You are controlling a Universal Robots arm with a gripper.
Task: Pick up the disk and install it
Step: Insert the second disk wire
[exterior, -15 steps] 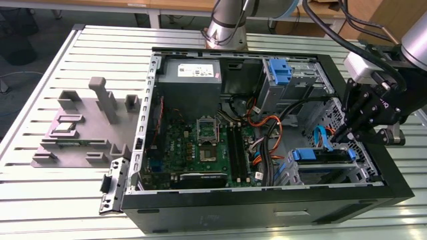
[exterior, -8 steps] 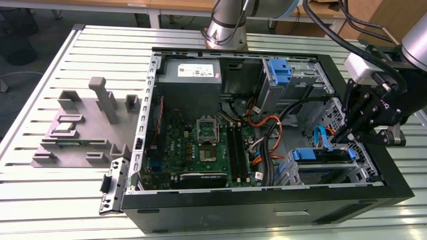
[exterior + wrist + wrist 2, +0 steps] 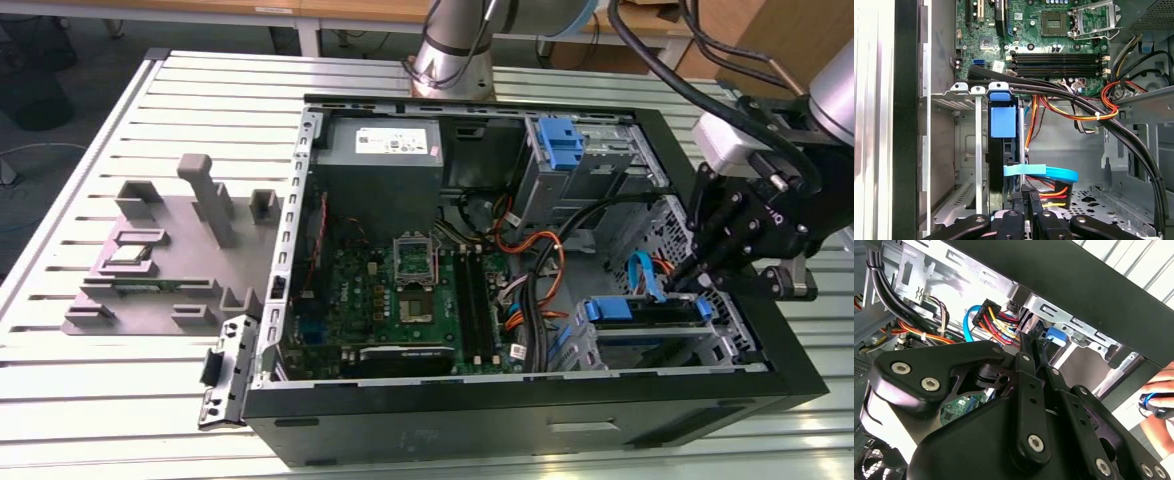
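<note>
Second wrist view adds a hand beside the case

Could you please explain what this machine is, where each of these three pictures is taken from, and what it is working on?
This is a robot arm ending in a pincer. The exterior view looks down on an open computer case lying on a slatted metal table. The two wrist views come from cameras riding on the arm, looking into the case. The disk, in its blue bracket, stands in a drive bay near the pincer. Beside the case lies a grey parts holder.
</note>
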